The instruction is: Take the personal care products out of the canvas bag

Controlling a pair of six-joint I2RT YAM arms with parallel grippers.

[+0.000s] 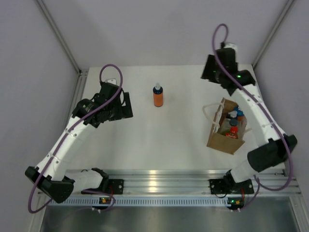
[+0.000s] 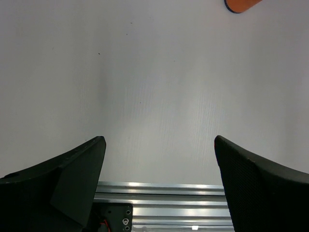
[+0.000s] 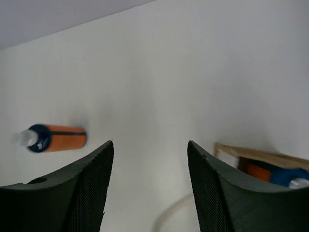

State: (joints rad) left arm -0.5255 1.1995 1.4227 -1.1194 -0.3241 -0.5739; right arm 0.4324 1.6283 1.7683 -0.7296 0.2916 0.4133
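Tan canvas makes the bag (image 1: 219,139) soft. It stands open-mouthed but would likely sag or slide if a bottle dragged against its wall, so each one should come straight up. Inside it several bottles (image 1: 233,129) are packed close, with a red cap and a light-blue cap showing. They look small, light and stiff, with smooth plastic sides that may slip. The best hold is probably across the cap or neck, the only part clear of its neighbours. One orange bottle (image 1: 158,96) with a dark-blue cap is already out, on the table well to the left of the bag. The right gripper (image 1: 211,68) hangs beyond the bag's far side, jaws apart and empty. In its wrist view the bag sits off past the right finger, not between the two, and the orange bottle lies off past the left one. The left gripper (image 1: 125,104) is far to the bag's left, beyond the orange bottle, jaws also wide and holding nothing.
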